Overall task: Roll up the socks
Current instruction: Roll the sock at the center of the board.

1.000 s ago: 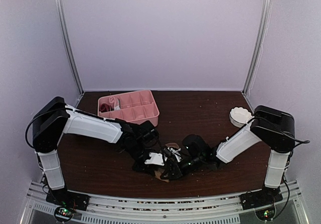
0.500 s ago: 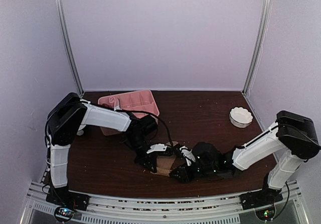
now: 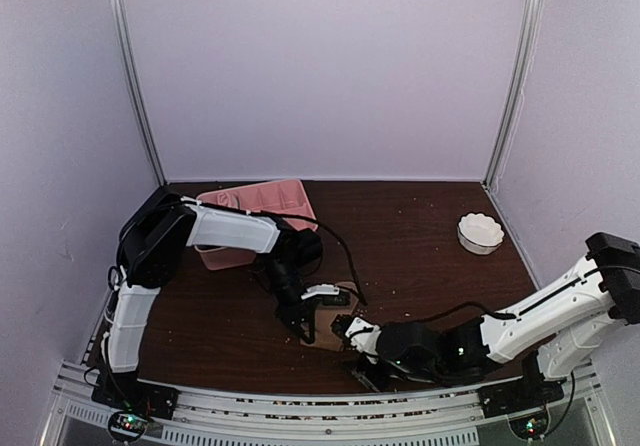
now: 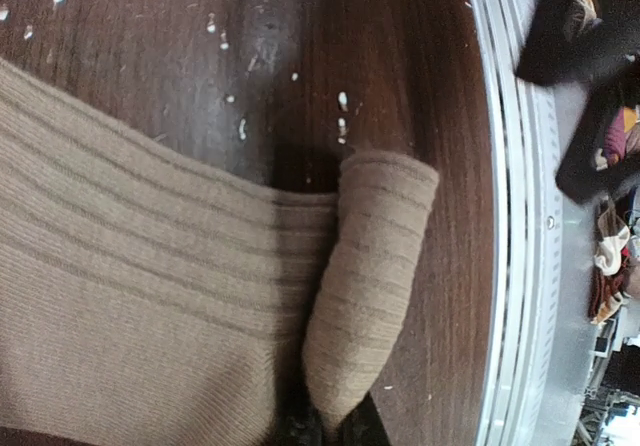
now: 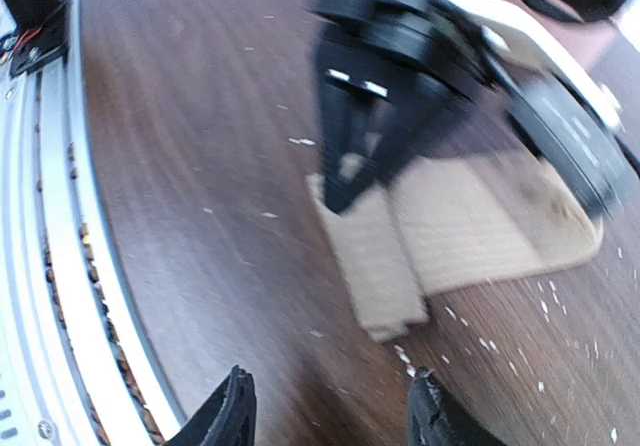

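A tan ribbed sock [image 4: 150,296] lies flat on the dark wooden table near its front edge. One end is folded up into a narrow flap [image 4: 370,276]. My left gripper [image 4: 335,434] is shut on the lower tip of that flap. In the top view the left gripper [image 3: 300,328] points down at the sock [image 3: 328,340]. My right gripper [image 5: 330,421] stands open just off the sock [image 5: 470,226], low over bare wood, with nothing between its fingers [image 5: 232,418]. From above, the right gripper [image 3: 356,358] sits between the sock and the front rail.
A pink divided tray [image 3: 262,198] stands at the back left, partly behind the left arm. A white scalloped bowl [image 3: 480,232] sits at the back right. The metal front rail [image 5: 60,266] runs close beside the right gripper. White crumbs dot the wood.
The right gripper has opened, let go of the sock and drawn back toward the front rail. The left gripper has shut on the folded end, and has turned in place over the sock.
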### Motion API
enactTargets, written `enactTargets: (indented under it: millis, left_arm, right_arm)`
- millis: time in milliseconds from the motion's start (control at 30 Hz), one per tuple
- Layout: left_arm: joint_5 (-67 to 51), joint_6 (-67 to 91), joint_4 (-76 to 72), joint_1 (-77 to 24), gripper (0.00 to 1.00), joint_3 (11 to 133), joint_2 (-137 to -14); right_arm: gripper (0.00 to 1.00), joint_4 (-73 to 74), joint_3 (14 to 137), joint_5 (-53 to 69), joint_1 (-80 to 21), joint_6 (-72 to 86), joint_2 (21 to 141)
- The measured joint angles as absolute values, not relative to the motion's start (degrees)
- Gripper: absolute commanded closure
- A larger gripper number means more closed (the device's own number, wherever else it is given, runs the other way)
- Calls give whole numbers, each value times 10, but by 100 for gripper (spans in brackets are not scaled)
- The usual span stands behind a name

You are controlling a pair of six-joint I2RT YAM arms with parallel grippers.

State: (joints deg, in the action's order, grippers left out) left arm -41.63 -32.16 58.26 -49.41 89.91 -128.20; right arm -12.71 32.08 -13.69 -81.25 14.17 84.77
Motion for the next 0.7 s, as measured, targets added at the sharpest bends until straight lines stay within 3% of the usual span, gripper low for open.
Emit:
enactTargets:
  millis: [300, 700]
  left_arm:
    - [-437, -319, 644, -488, 100, 946, -1320]
    - [-440, -319, 679, -487, 100, 972, -1338]
  right_arm:
    - [50, -40, 444, -184, -857, 25, 941]
    - [57, -11, 488, -203, -804, -97, 998]
